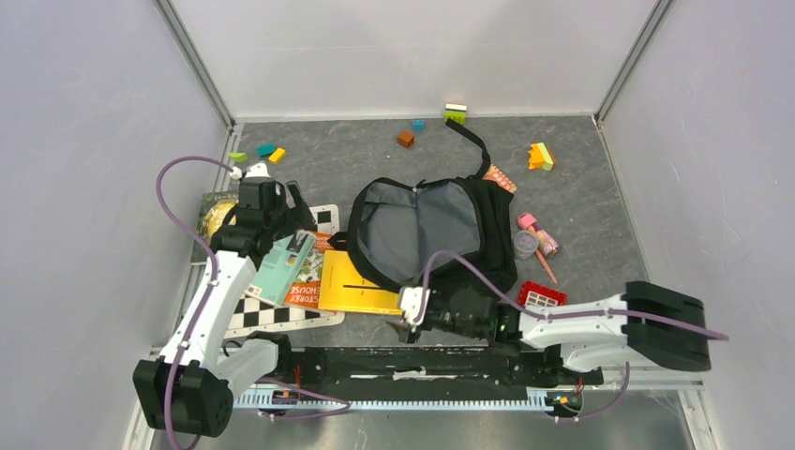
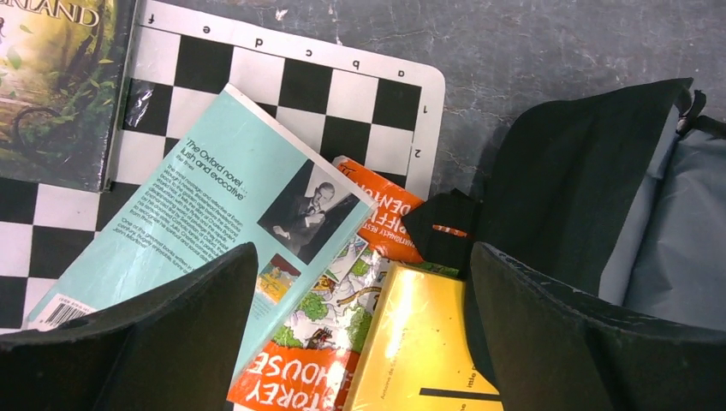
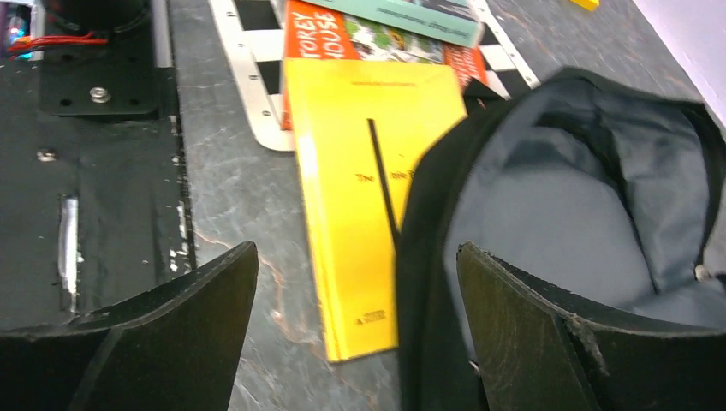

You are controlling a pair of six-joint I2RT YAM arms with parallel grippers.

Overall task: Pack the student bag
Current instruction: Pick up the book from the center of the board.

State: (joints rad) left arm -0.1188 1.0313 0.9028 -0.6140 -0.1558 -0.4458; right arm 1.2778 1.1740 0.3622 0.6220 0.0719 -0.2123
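2 empty, spread grippers: left gripper (image 2: 360,257) over the books (image 2: 214,197), right gripper (image 3: 358,248) at the near rim of the student bag (image 1: 422,230), unzipped mid-table. Pinch that rim, lift, then slide the yellow book (image 3: 351,145) in.

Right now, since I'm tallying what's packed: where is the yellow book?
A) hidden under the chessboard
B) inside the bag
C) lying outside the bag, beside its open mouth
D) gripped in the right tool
C: the yellow book lies flat outside the student bag, against its open rim, and the right tool is open and holds nothing.
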